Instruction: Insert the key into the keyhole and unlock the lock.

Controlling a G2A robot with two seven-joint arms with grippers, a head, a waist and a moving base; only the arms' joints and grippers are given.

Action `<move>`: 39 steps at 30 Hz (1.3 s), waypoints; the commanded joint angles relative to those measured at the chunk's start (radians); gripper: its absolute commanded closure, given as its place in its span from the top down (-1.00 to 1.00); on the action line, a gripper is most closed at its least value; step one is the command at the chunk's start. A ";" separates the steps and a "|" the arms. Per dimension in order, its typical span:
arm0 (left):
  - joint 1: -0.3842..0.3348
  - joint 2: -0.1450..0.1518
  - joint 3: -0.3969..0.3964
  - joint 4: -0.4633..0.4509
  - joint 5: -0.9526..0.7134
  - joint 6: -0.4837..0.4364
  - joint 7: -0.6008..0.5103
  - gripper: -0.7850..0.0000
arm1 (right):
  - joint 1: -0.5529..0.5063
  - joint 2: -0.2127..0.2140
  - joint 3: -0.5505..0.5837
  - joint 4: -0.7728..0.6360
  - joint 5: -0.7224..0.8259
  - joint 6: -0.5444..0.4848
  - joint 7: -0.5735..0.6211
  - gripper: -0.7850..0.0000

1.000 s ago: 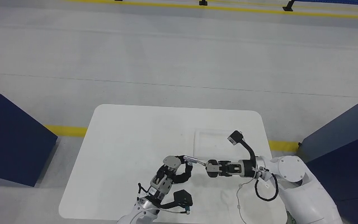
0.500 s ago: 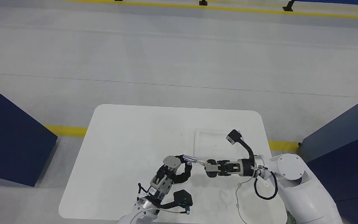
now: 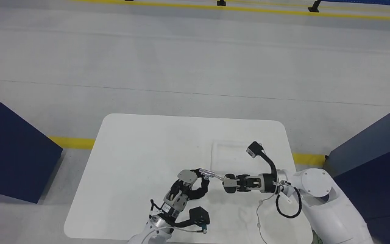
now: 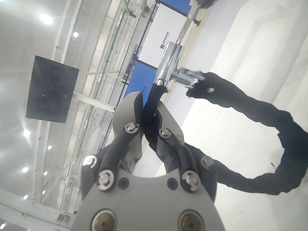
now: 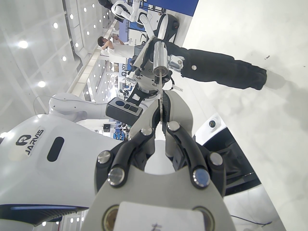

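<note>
The key [image 5: 159, 82] has its tip in the keyhole [image 5: 160, 70] of the chrome lock [image 4: 169, 57], held over the table's [image 3: 134, 158] near half. The right gripper [image 5: 161, 100] is closed on the key. The left gripper [image 4: 147, 100] is clamped on the lock's black cable [image 4: 276, 126] just beside the cylinder.

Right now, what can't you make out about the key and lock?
- Key depth: right wrist view looks along the key, its tip hidden inside the lock cylinder.
- Key head: covered by the right hand, same view.
- Latch released or not: too small in the top view; in the left wrist view the cylinder hides where the pin of the cable seats.
</note>
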 commanded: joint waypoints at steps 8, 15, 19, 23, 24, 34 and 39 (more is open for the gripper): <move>-0.002 -0.001 -0.004 0.000 0.022 -0.003 -0.011 -1.00 | -0.003 0.001 0.008 0.010 0.007 0.004 0.005 -1.00; -0.005 -0.003 0.001 0.008 0.045 0.008 -0.018 -1.00 | 0.006 0.001 0.005 0.022 0.011 0.003 0.017 -1.00; -0.005 -0.005 0.001 0.009 0.033 0.007 -0.016 -1.00 | 0.009 0.001 0.011 0.035 0.011 -0.008 0.011 -1.00; -0.005 -0.005 -0.002 0.009 0.024 0.006 -0.007 -1.00 | 0.008 0.003 0.028 0.055 0.009 -0.033 0.003 -1.00; -0.005 -0.005 -0.002 0.009 0.024 0.006 -0.005 -1.00 | 0.008 0.004 0.032 0.060 0.011 -0.037 0.004 -1.00; -0.001 -0.001 -0.012 0.005 0.041 0.004 0.036 -1.00 | 0.002 0.007 0.051 0.086 0.041 -0.064 0.033 -1.00; 0.000 0.001 -0.014 0.007 0.063 0.006 0.054 -1.00 | 0.003 0.008 0.052 0.088 0.045 -0.072 0.048 -1.00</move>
